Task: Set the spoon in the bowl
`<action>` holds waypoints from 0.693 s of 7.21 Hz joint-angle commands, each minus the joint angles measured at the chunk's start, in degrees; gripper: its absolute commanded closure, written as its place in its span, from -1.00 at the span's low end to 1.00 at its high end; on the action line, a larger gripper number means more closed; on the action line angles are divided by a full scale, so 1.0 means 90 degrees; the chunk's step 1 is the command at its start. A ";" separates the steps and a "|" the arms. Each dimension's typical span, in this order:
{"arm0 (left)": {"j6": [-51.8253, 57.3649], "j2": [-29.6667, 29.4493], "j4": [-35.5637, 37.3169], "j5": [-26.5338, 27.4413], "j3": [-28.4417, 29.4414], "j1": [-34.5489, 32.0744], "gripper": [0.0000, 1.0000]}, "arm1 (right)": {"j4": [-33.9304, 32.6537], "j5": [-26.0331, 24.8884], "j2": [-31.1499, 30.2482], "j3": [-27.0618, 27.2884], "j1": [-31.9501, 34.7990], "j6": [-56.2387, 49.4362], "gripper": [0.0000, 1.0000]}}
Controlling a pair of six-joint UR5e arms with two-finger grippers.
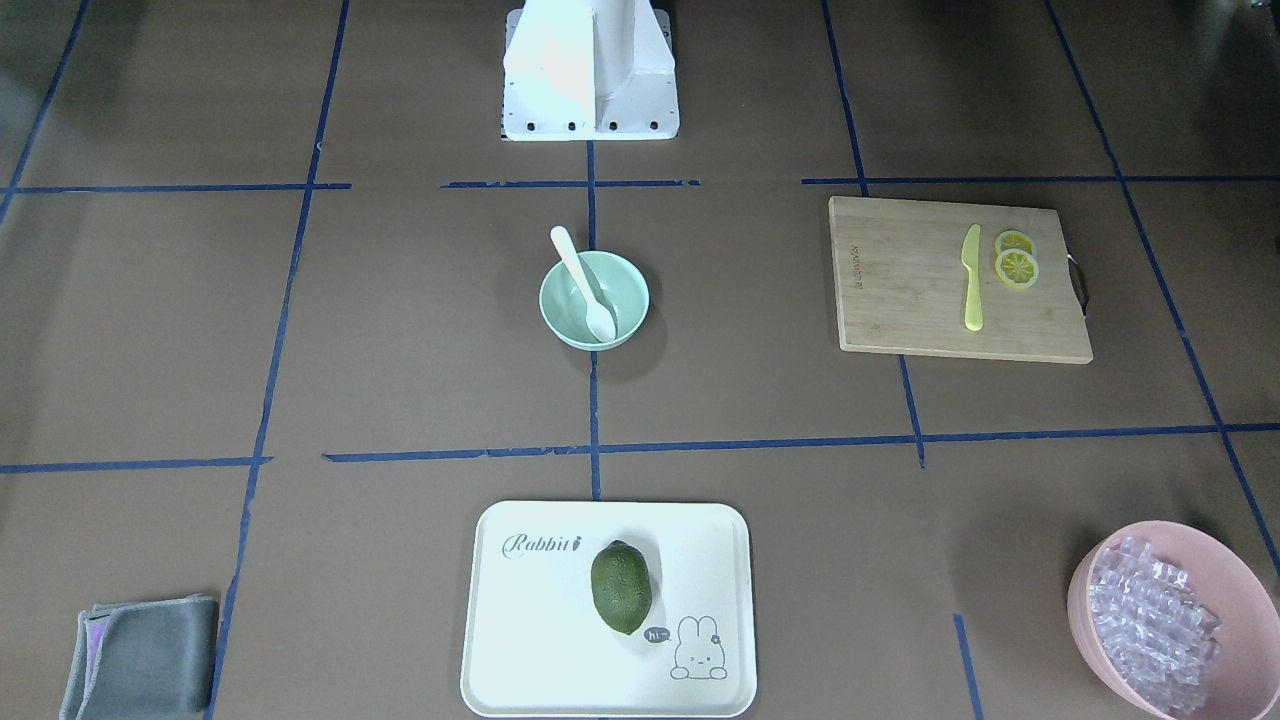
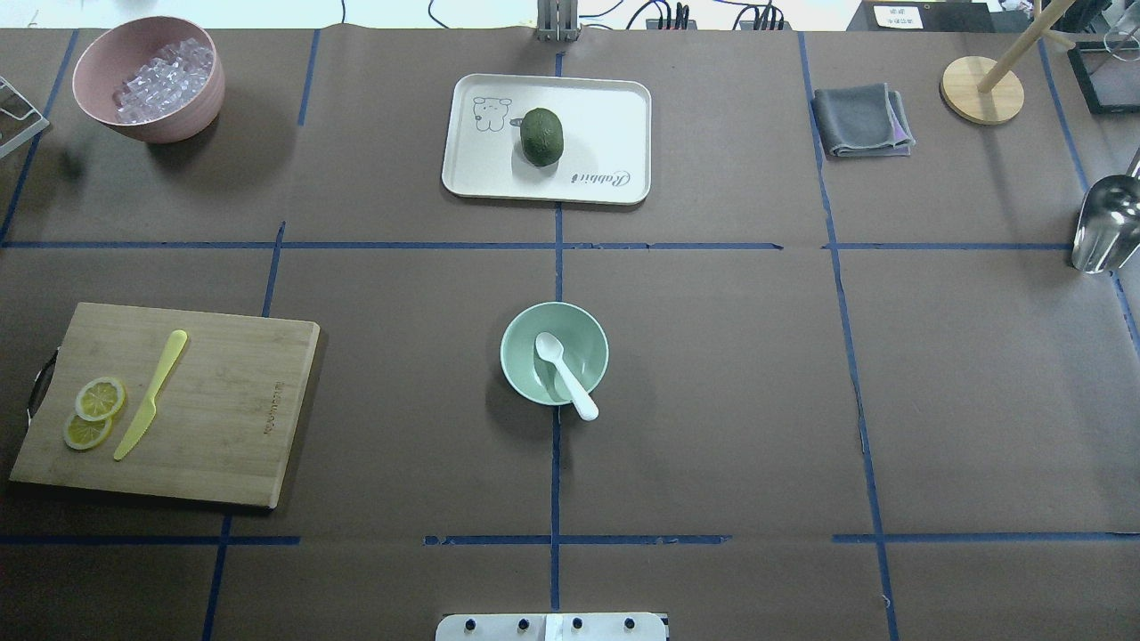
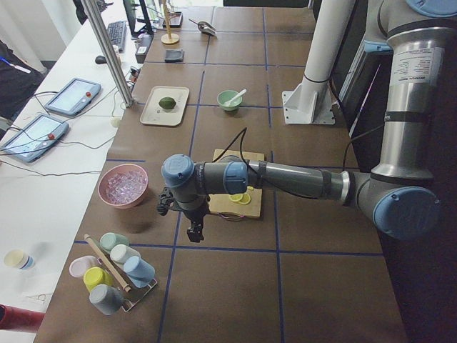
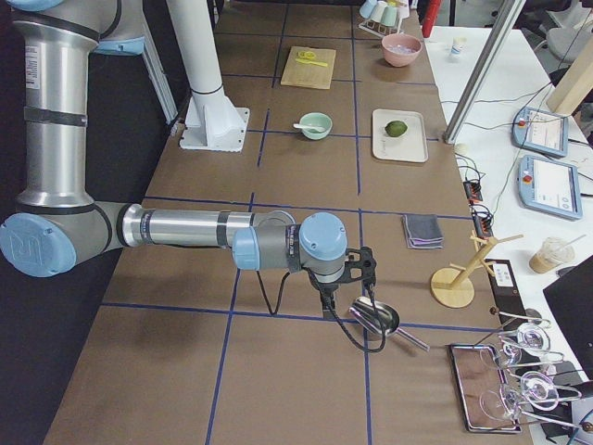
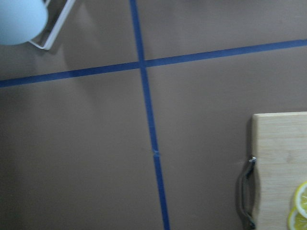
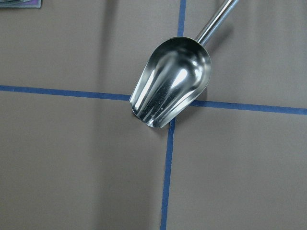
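Note:
The white spoon (image 2: 563, 365) lies in the mint-green bowl (image 2: 521, 352) at the table's middle, scoop inside, handle leaning on the rim and sticking out toward the robot's base. Both also show in the front view, the spoon (image 1: 585, 285) in the bowl (image 1: 630, 285). My left gripper (image 3: 194, 232) hangs over the table's left end, far from the bowl. My right gripper (image 4: 332, 295) hangs over the right end beside a metal scoop (image 6: 170, 88). They show only in the side views, and both are open.
A cutting board (image 2: 223, 401) holds a yellow knife (image 2: 151, 393) and lemon slices (image 2: 93, 411). A white tray (image 2: 606, 116) carries a green fruit (image 2: 541, 136). A pink bowl (image 2: 147, 129) of ice, a grey cloth (image 2: 859, 120) and a cup rack (image 3: 114, 275) stand around.

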 commanded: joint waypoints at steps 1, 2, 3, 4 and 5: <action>0.0077 0.0014 -0.0285 -0.0148 0.0332 -0.0281 -1.00 | 0.0001 -0.0011 0.0002 0.0006 -0.0100 0.0009 -1.00; 0.0077 0.0014 -0.0304 -0.0314 0.0439 -0.0360 -1.00 | 0.0001 -0.0011 0.0002 0.0006 -0.0101 0.0009 -1.00; 0.0077 0.0014 -0.0305 -0.0326 0.0449 -0.0360 -1.00 | 0.0001 -0.0011 0.0002 0.0006 -0.0101 0.0009 -1.00; 0.0077 0.0014 -0.0305 -0.0326 0.0450 -0.0360 -1.00 | 0.0001 -0.0011 0.0002 0.0006 -0.0101 0.0009 -1.00; 0.0077 0.0014 -0.0314 -0.0316 0.0450 -0.0360 -1.00 | 0.0001 -0.0011 0.0002 0.0006 -0.0101 0.0009 -1.00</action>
